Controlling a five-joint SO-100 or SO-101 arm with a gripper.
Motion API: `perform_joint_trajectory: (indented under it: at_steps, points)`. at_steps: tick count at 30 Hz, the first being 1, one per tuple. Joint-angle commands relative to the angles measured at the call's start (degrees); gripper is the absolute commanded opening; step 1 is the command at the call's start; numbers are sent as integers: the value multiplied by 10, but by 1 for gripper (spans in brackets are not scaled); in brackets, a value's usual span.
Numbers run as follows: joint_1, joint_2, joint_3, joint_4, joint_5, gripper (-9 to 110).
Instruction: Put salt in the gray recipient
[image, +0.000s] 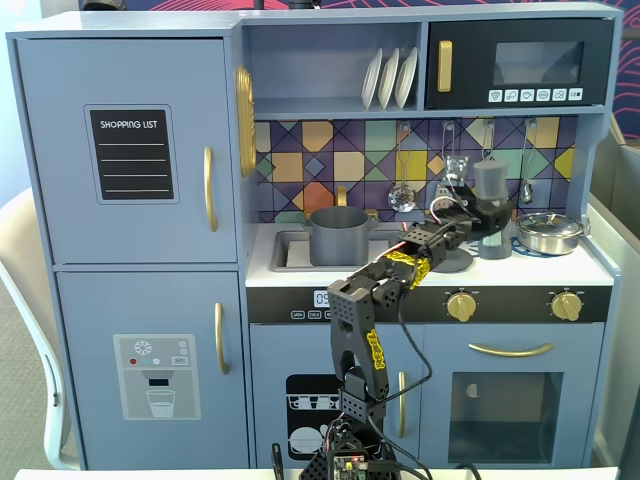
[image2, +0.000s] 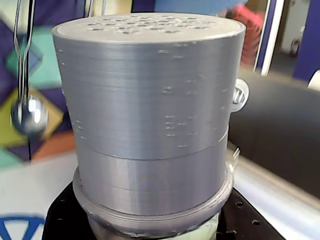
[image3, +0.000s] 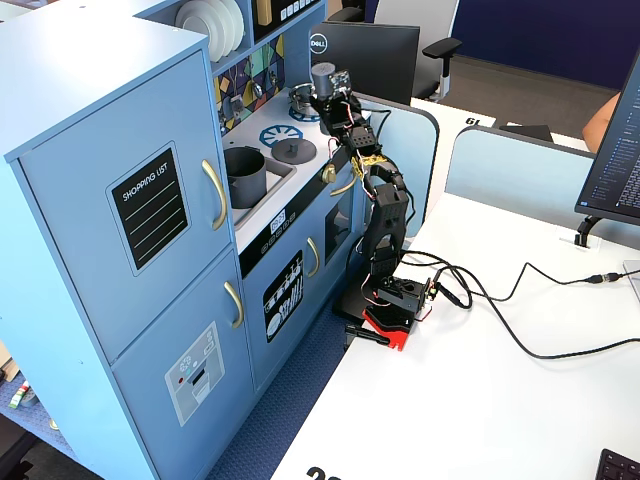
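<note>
Your gripper (image: 487, 222) clamps the ridged gray salt (image: 491, 195) upright, right of the matte pot (image: 338, 235), near a shiny steel pan (image: 549, 232).

surface (image: 300, 272): white toy-kitchen counter | sink recess at left in a fixed view holds gray recipient (image: 339, 235), upright | flat round gray lid (image: 452, 261) lies on burner, right of sink | shiny steel pan (image: 549, 233) at far right | salt (image: 491, 205) whether on counter: cannot tell
</note>
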Motion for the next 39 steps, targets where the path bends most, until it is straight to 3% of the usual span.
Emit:
perform_joint_trajectory:
  at_steps: [1, 28, 36, 39]
  points:
    - [4, -16, -21, -30, -5, 0]
    - [34, -80, -35, -53, 39, 0]
    - [40, -65, -28, -54, 113, 44]
    - [40, -63, -26, -64, 113, 51]
